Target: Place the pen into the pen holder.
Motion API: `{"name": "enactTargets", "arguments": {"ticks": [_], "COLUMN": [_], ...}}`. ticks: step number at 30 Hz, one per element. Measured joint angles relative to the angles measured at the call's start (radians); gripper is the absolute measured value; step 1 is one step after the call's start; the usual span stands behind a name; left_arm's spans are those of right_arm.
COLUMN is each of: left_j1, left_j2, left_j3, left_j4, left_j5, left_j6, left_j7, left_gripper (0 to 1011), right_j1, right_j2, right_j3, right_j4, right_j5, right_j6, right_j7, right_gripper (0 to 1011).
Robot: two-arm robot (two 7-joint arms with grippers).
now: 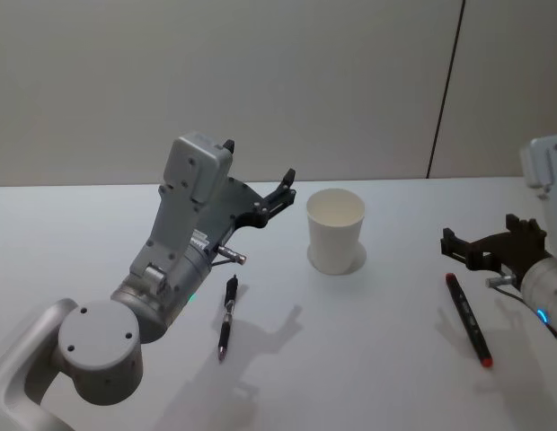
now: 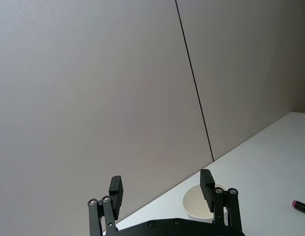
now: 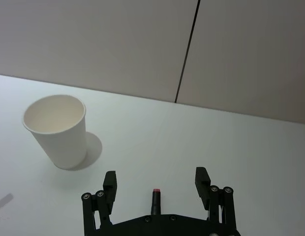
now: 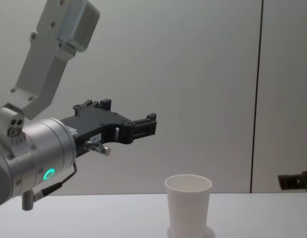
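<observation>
The pen (image 1: 467, 319) is laid flat on the counter (image 1: 368, 359) at the robot's right side, well apart from the holder (image 1: 335, 229), which stands upright near the middle with nothing seen inside it. The long axis of the pen runs from far-left to near-right across the counter. The right tool (image 1: 481, 235) is held just above the far end of the pen, with its fingers (image 3: 201, 177) spread wide and nothing gripped. In the right wrist view a red end of the pen is seen in the gap between them, so the pen is judged to lie below the tool, with the opening already set across its axis. A descent onto the barrel is therefore what is needed next. The left tool (image 1: 258, 159) is raised high at the holder's left, also spread and empty, much farther from the pen. A second pen (image 1: 226, 319) lies on the counter below it.
</observation>
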Motion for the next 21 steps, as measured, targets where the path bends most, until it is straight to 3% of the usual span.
{"name": "enactTargets", "arguments": {"ticks": [21], "left_j1": [0.0], "left_j2": [0.0], "left_j3": [0.0], "left_j4": [0.0], "left_j5": [0.0], "left_j6": [0.0], "left_j7": [0.0], "left_gripper": [999], "right_j1": [0.107], "right_j2": [-0.071], "right_j3": [0.015], "right_j4": [0.151], "right_j5": [0.013], "right_j6": [0.167], "right_j7": [-0.043], "right_gripper": [1001]}}
